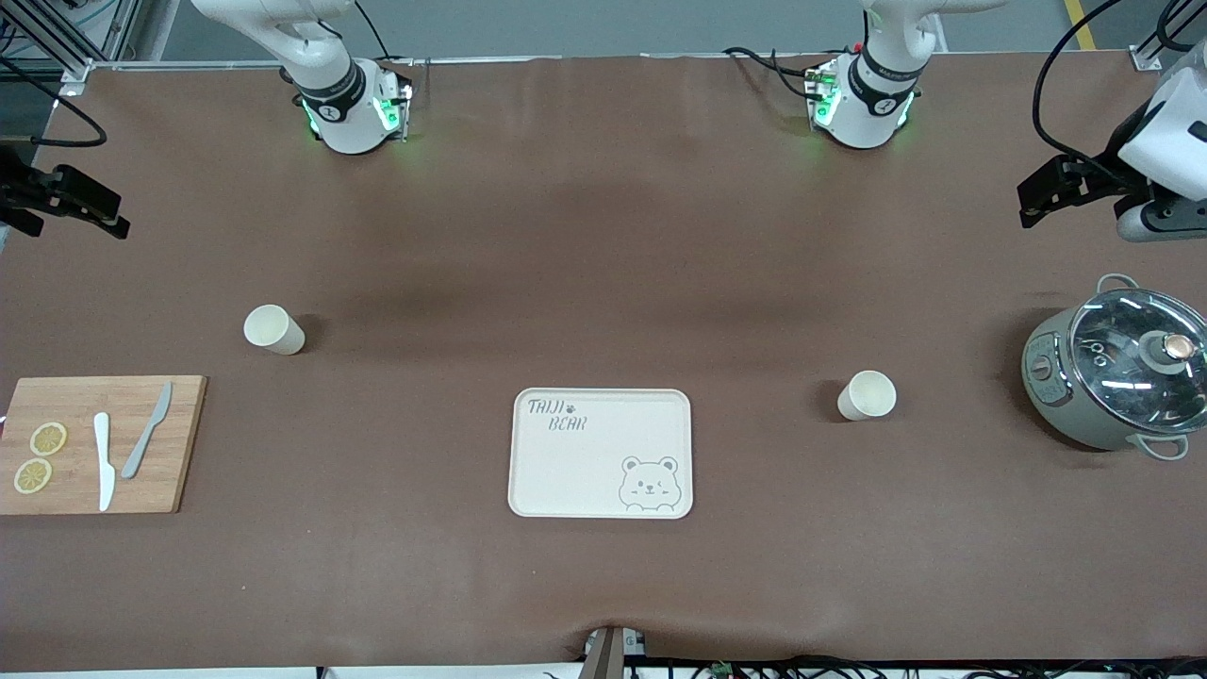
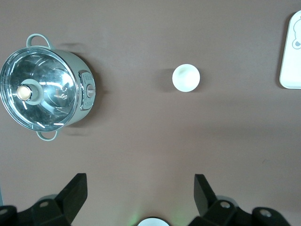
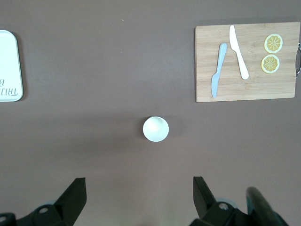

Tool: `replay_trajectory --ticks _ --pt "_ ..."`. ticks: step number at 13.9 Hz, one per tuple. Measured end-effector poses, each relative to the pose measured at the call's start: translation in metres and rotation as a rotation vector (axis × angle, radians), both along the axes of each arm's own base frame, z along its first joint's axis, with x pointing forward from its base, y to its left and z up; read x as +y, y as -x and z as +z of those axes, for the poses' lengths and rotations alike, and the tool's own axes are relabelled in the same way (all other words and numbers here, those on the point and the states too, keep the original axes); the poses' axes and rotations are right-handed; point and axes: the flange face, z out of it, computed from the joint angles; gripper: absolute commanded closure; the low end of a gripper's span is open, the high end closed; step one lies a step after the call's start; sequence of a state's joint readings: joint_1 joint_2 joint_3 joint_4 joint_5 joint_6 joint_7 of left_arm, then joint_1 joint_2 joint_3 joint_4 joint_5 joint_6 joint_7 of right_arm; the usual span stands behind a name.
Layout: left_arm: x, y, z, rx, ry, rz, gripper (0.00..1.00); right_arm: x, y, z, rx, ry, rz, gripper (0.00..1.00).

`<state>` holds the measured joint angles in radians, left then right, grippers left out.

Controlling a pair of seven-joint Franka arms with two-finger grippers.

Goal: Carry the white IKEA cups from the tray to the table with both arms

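Left pincer (image 1: pixel 1030 201) and right pincer (image 1: pixel 118 223), both apart and empty, hang over the bench (image 1: pixel 603 236) ends. Both cups (image 1: pixel 273 329) (image 1: pixel 867 394) stand on the bench, well apart from the bare tray (image 1: pixel 602 453). Risk: a returning arm could topple a cup.

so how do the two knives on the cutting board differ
The white knife is plain white; the grey knife is pale grey-blue. The white knife lies nearly straight, nearer the lemon slices; the grey knife lies slanted, toward the board's tray-side edge. The white knife also reaches nearer the front camera. Both look like plastic, lie flat on the board and do not touch.
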<state>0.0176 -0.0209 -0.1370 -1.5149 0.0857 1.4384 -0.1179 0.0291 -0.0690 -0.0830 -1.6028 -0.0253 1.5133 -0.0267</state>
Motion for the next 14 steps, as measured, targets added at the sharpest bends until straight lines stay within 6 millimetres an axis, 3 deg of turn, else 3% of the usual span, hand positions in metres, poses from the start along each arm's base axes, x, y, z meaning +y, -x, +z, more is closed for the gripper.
replay_trajectory --ticks 14 --pt "0.0033 0.0013 0.0005 0.006 -0.001 0.007 0.00 0.0007 0.0000 -0.0004 0.000 -0.025 -0.002 0.00"
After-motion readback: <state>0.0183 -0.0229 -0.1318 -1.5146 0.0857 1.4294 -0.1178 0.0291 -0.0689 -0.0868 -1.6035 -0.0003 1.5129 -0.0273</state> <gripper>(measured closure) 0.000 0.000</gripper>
